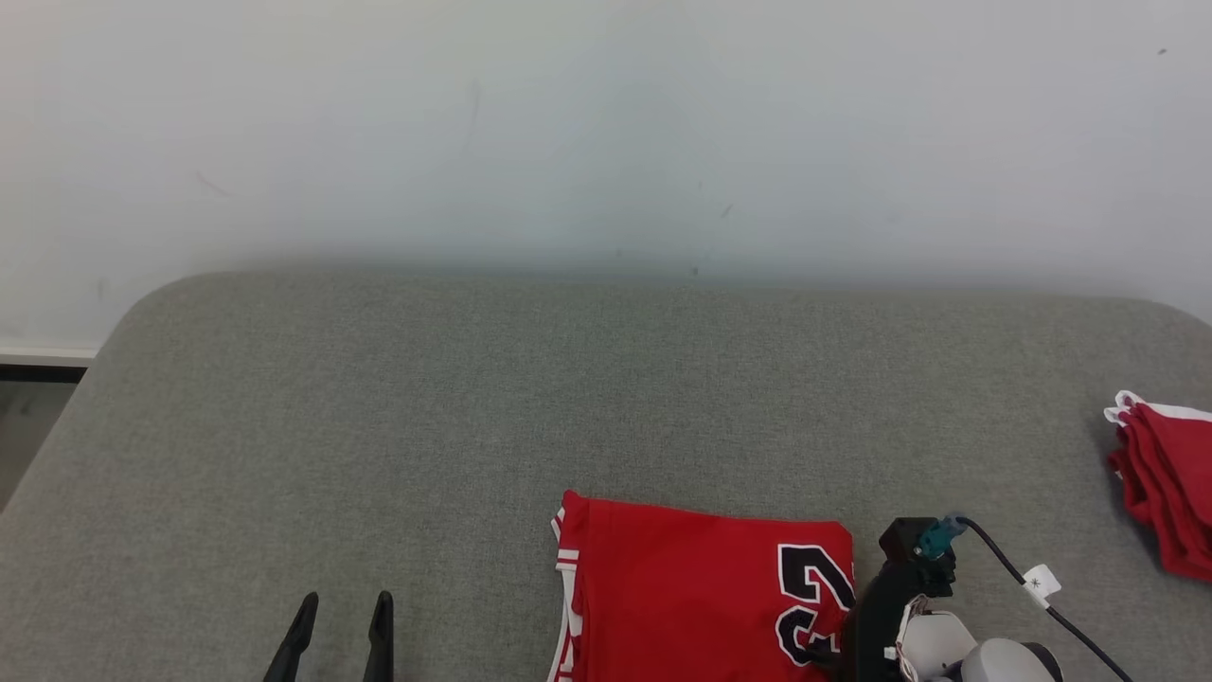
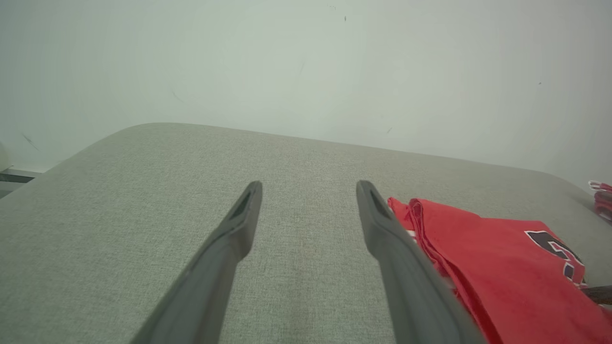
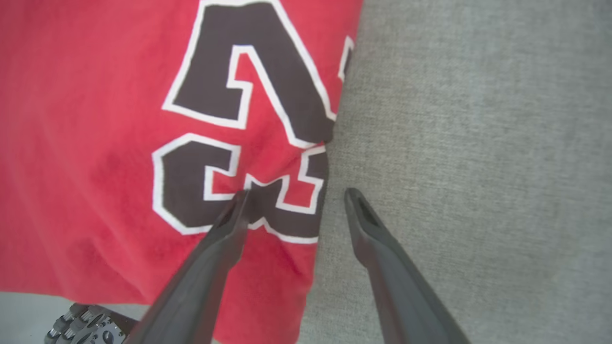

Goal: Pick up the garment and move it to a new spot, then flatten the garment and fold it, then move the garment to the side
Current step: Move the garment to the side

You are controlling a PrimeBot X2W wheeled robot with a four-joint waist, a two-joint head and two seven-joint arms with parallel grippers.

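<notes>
One folded red garment (image 1: 682,587) was seen near, on one grey table (image 1: 473,426). Two black numbers (image 1: 814,573) were counted on it. One pile of red clothes (image 1: 1169,483) was seen at the right. Two grippers were counted, the left gripper (image 1: 346,599) and the right gripper (image 3: 297,193), each with two fingers (image 2: 229,239). One black cable (image 1: 994,554) and one white tag (image 1: 1040,583) were counted.

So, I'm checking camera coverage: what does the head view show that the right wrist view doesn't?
Head view, not right wrist: the open left tool, a second pile of red cloth at the far right, the white wall. Right wrist, not head: the open right tool straddling the edge of the folded red jersey, one finger over its black number, one over the grey fabric cushion. Both: jersey, number and cushion.
</notes>
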